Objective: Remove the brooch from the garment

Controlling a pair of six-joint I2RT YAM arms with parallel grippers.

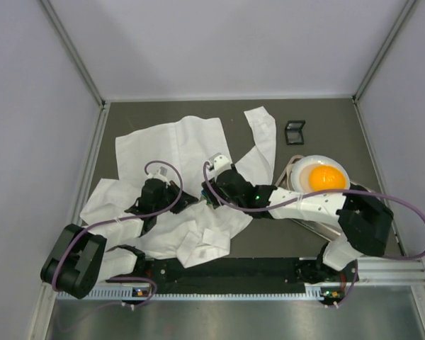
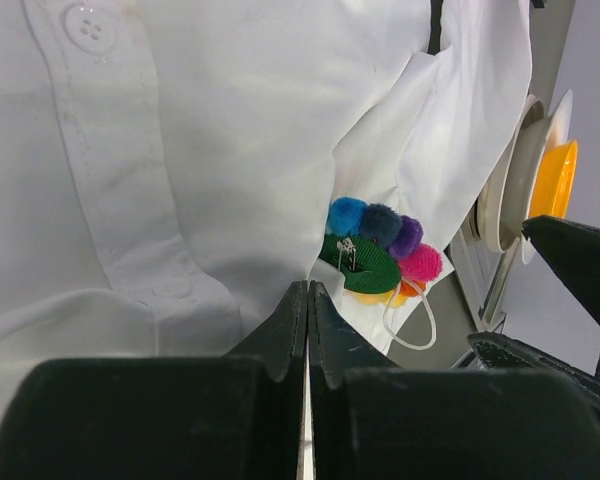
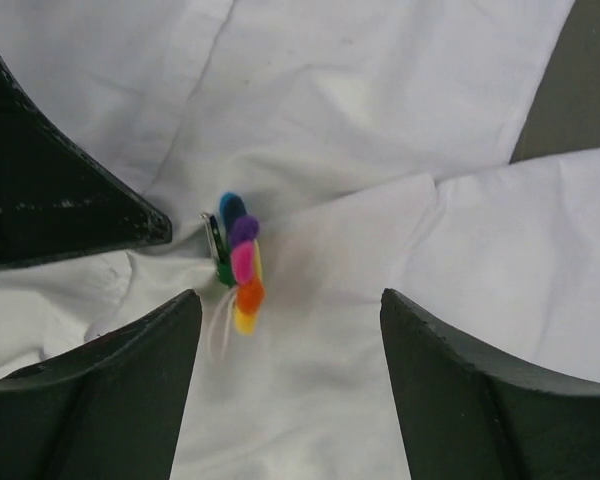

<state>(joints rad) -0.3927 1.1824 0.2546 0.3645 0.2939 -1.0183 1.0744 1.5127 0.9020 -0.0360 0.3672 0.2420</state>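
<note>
Near the middle of the tabletop [image 1: 340, 127], the garment [image 1: 170, 142] lies crumpled, spreading toward the far and left edges, with the brooch [image 2: 380, 250] pinned at a fold in its cloth. Both arms bend low over the shirt from the near edge, the right arm [image 1: 304, 202] reaching leftward from the near-right corner. The left fingers [image 2: 280, 335] are pressed together, tips at the fold just beside the brooch; whether cloth is caught between them cannot be told. The right fingers [image 3: 460, 380] are spread wide, the brooch beyond their tips and apart from both. An orange-centred dish [image 1: 324, 177] sits toward the right edge.
</note>
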